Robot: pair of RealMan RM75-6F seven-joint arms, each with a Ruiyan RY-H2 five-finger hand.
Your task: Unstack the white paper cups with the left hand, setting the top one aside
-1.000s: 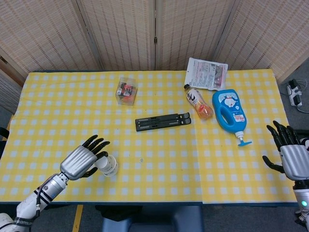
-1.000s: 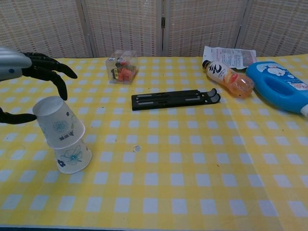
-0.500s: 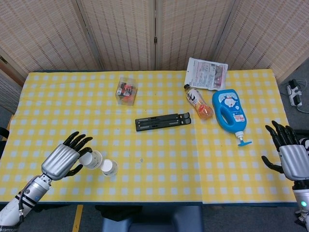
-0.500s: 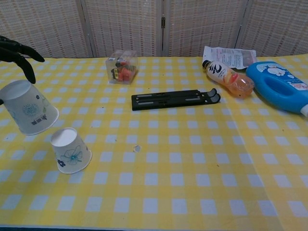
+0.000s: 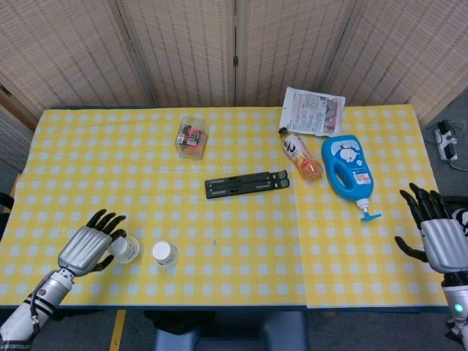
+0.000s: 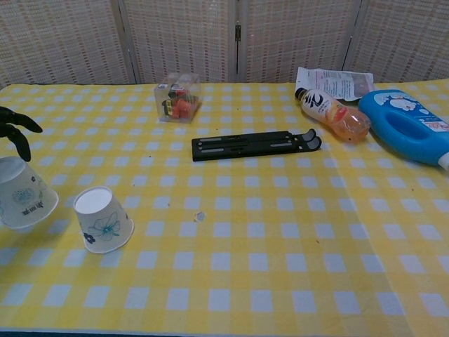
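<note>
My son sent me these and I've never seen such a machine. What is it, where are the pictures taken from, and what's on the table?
It is a two-armed robot with humanlike hands, steered by a person. One picture looks down from its head, the other looks forward from its chest. Its left hand has its fingers around an upside-down white paper cup near the table's edge; whether the cup has reached the cloth is unclear. A second cup stands upside down beside it, apart. The right hand is open and holds nothing. On the yellow checked table also lie a black folding stand, a small clear box, a drink bottle, a blue bottle and a packet.
</note>
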